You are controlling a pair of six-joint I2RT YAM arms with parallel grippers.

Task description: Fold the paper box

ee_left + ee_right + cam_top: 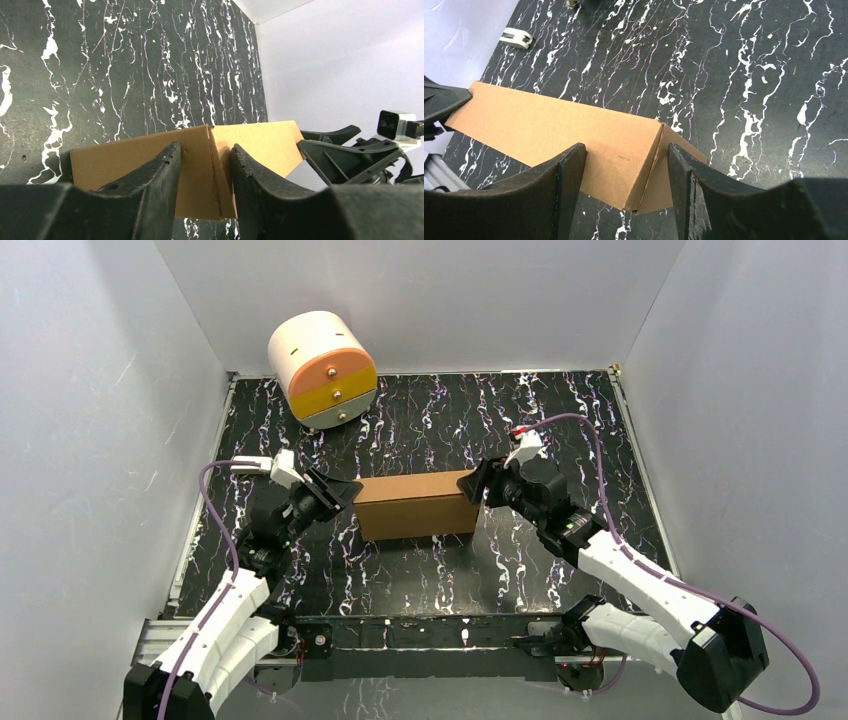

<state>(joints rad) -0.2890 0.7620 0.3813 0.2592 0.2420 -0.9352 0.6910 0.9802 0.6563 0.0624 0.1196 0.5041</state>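
1 paper box (415, 502) between left pincer (345, 491), right pincer (471, 485)

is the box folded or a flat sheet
Folded: the box stands as a block with top, side and end faces meeting at creases.

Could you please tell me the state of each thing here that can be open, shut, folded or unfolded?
paper box: folded up into a box shape, top closed.
left gripper: open, one finger on either side of the box's left end.
right gripper: open, one finger on either side of the box's right end.
cabinet: orange drawer and yellow drawer both shut.
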